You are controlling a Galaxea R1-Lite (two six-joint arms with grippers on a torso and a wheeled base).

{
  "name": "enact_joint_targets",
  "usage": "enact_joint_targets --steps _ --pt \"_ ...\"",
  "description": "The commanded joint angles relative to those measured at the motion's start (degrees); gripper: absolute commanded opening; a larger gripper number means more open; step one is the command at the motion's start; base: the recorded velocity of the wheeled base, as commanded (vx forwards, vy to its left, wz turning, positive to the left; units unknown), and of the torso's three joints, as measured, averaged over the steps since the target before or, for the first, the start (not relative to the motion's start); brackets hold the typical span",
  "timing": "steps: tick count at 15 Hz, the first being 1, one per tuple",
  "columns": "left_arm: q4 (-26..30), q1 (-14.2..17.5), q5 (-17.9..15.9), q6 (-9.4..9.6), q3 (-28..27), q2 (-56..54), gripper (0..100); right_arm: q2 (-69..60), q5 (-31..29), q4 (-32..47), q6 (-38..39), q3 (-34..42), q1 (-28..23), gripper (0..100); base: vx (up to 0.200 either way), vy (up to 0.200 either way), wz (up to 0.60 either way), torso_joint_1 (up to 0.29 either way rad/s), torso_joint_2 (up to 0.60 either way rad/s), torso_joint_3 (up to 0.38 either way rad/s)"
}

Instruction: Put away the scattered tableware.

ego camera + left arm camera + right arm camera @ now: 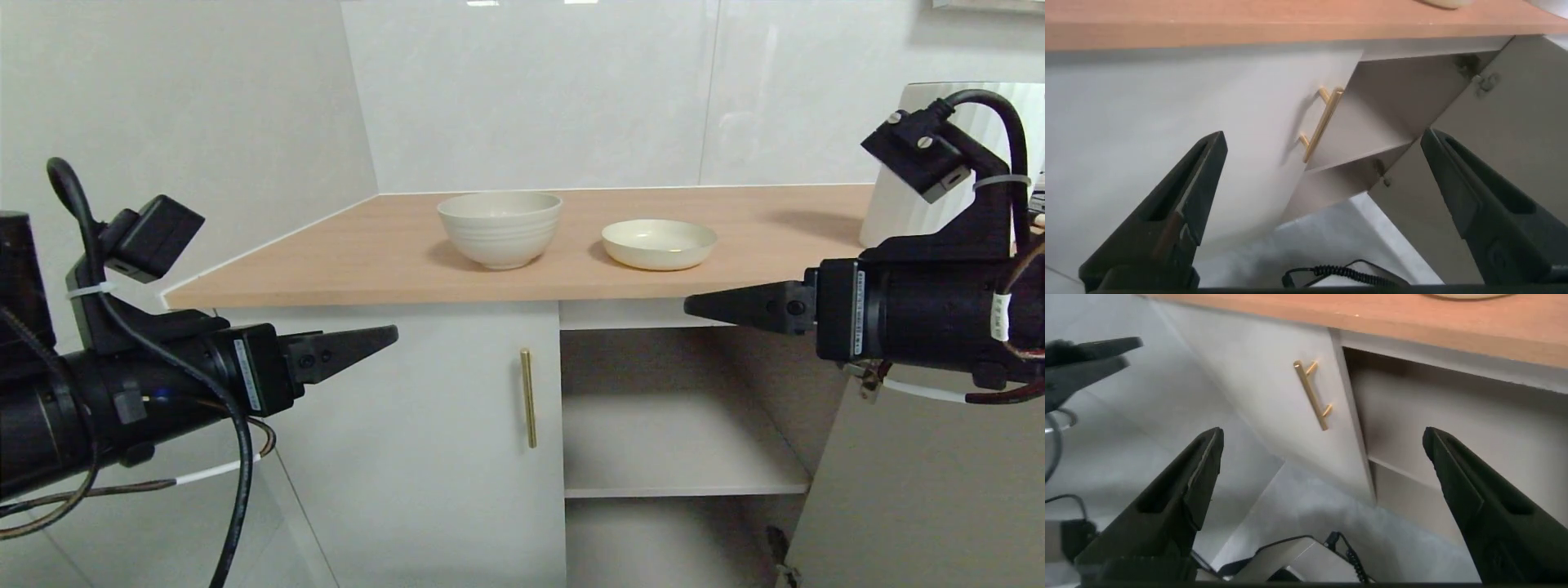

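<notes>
A deep cream bowl [500, 228] and a shallow cream dish [659, 243] stand side by side on the wooden countertop [359, 261]. Below them the cabinet's right compartment [678, 408] is open, with a white shelf [682, 457] inside. My left gripper [390, 333] hangs open in front of the closed left cabinet door [392, 457], below counter height. My right gripper [690, 306] is open too, level with the top of the open compartment, holding nothing. Both stay well short of the tableware.
A gold handle [529, 398] runs down the closed door's right edge. A white ribbed container [906, 204] stands at the counter's right end. The opened right door [914, 490] stands out at the right. White tiled walls close the corner behind.
</notes>
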Motion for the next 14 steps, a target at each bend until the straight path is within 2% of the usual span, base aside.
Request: enact_joint_targets --steps 1,6,14 --pt "0.0 0.0 0.0 -0.02 0.0 0.0 100 -1.3 0.8 0.0 -0.1 0.2 0.1 100 0.0 0.0 0.0 0.0 0.0 0.0" --pt "0.0 0.0 -0.1 0.07 0.0 0.8 100 -0.7 1.3 0.0 -0.1 0.4 0.2 100 0.0 0.0 0.0 0.05 -0.2 -0.205" --pt "-0.2 0.0 0.0 0.07 -2.5 8.9 100 3.6 1.3 -1.2 -0.2 0.1 -2.6 100 0.0 0.0 0.0 0.178 -0.5 -0.293"
